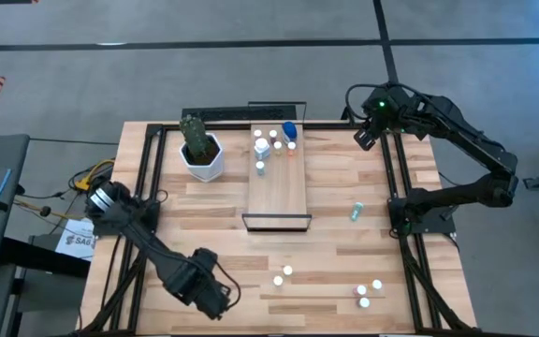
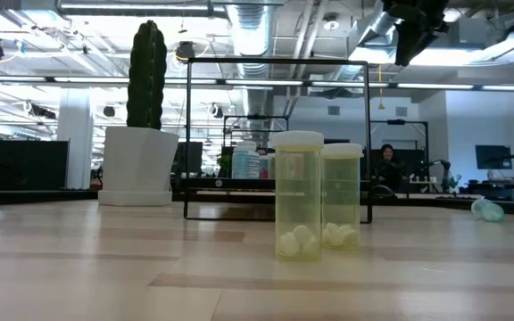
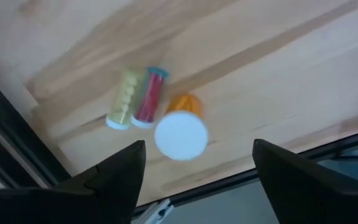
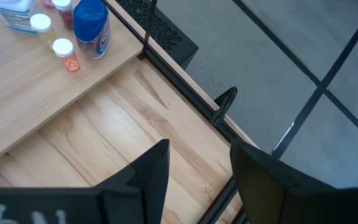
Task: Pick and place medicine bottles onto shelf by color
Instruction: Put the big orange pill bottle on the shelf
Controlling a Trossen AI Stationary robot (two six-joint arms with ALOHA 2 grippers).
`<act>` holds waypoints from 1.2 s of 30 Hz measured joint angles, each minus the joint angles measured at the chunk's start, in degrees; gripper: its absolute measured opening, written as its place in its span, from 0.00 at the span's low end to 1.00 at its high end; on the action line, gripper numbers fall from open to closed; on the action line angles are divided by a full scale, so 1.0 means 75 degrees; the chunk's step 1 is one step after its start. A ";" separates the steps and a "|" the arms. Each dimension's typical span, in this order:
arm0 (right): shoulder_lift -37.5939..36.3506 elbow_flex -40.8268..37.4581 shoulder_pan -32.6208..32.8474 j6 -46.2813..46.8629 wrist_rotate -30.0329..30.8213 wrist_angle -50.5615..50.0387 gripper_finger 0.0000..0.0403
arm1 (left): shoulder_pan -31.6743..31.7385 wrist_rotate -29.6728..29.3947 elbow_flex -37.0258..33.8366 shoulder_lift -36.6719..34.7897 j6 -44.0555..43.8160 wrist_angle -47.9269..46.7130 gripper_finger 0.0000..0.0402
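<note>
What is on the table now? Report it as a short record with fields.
shelf: mid-table, shelf bottles clustered at its far end
blue bottle: on shelf
loose bottles: several upright near front edge
green bottle: lying right of shelf
left gripper: open, over orange bottle
right gripper: open, empty, far right corner
cactus pot: left of shelf

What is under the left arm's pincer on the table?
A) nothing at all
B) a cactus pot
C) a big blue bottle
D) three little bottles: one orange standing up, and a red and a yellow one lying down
D: the left wrist view shows the open left pincer above an upright orange bottle with a white cap, and beside it a red bottle and a yellow bottle lying on the table.
</note>
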 joint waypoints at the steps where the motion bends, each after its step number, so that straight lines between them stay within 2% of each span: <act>1: 0.0000 0.0000 0.0003 0.0000 -0.0003 0.0000 0.47 | -0.0064 0.0033 -0.0098 0.0000 -0.0090 0.0105 0.72; 11: 0.0000 0.0000 0.0001 0.0000 0.0000 0.0000 0.47 | -0.0621 0.0032 -0.1083 0.0000 -0.0588 0.0902 0.73; 25: 0.0000 0.0000 0.0003 0.0000 0.0000 0.0002 0.47 | -0.0610 -0.0010 -0.2415 0.0000 -0.0483 0.2977 0.72; 29: 0.0000 0.0000 0.0003 0.0000 0.0000 0.0003 0.47 | -0.0549 0.0038 -0.2434 0.0003 -0.0357 0.3020 0.66; 36: 0.0000 0.0000 0.0002 0.0000 0.0000 0.0003 0.47 | -0.0486 0.0451 -0.2434 0.0003 -0.0177 0.2941 0.46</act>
